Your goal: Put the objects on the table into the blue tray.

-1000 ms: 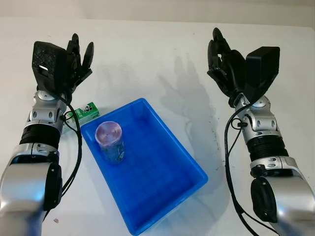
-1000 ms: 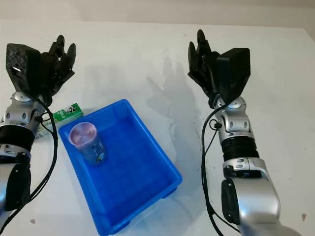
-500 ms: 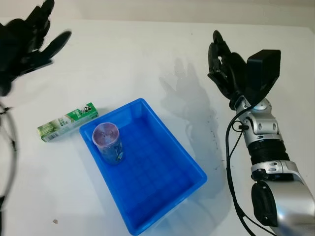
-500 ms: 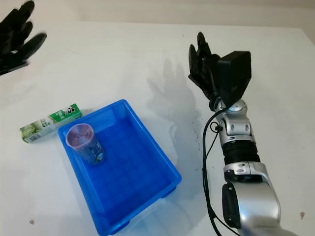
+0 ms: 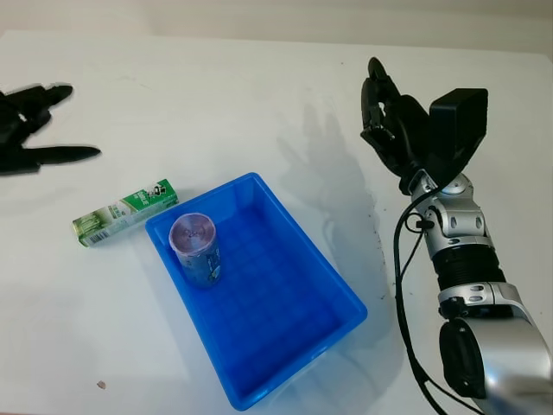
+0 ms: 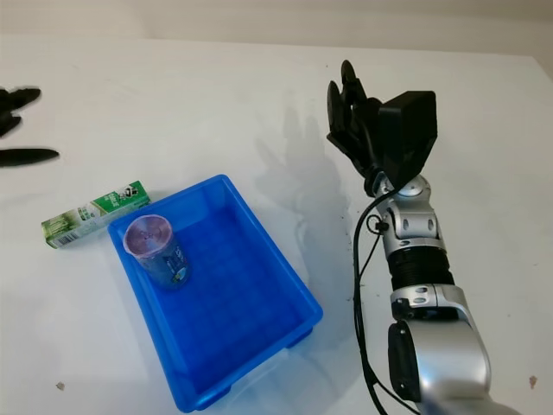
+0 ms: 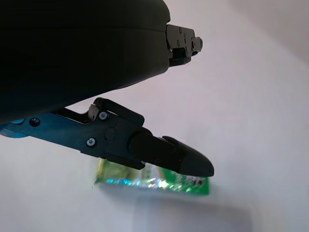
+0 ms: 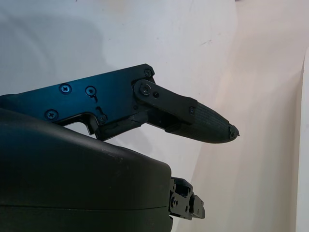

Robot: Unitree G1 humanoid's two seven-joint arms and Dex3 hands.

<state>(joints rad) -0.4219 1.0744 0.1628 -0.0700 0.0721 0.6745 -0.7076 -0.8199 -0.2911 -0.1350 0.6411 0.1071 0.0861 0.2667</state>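
Left robot hand (image 5: 30, 130) hangs open at the far left edge of the scene, above the tabletop (image 5: 216, 104), holding nothing. Its place makes sense as a stance ahead of a grasp: the green box (image 5: 123, 213) lies flat on the tabletop near it, on the side toward the tray, and the left wrist view shows one finger (image 7: 166, 157) poised over that box (image 7: 153, 180) without touching it. The box is the only item outside the tray, so I judge it to be the next thing to pick up.

Just beyond the box from this hand sits the blue tray (image 5: 298, 259), set at a slant, its near-left wall just beside the box's end; whether they touch I cannot tell. Inside the tray, in the corner closest to the left robot hand, a can (image 5: 195, 250) with a pinkish top stands upright, so that part of the task looks done. The rest of the tray floor is bare, leaving plenty of room for the box.

Right robot hand (image 5: 393, 121) is raised on the far side of the tray, well apart from both tray and box. It is open and empty, and seems parked out of the way so the left arm can work unhindered.
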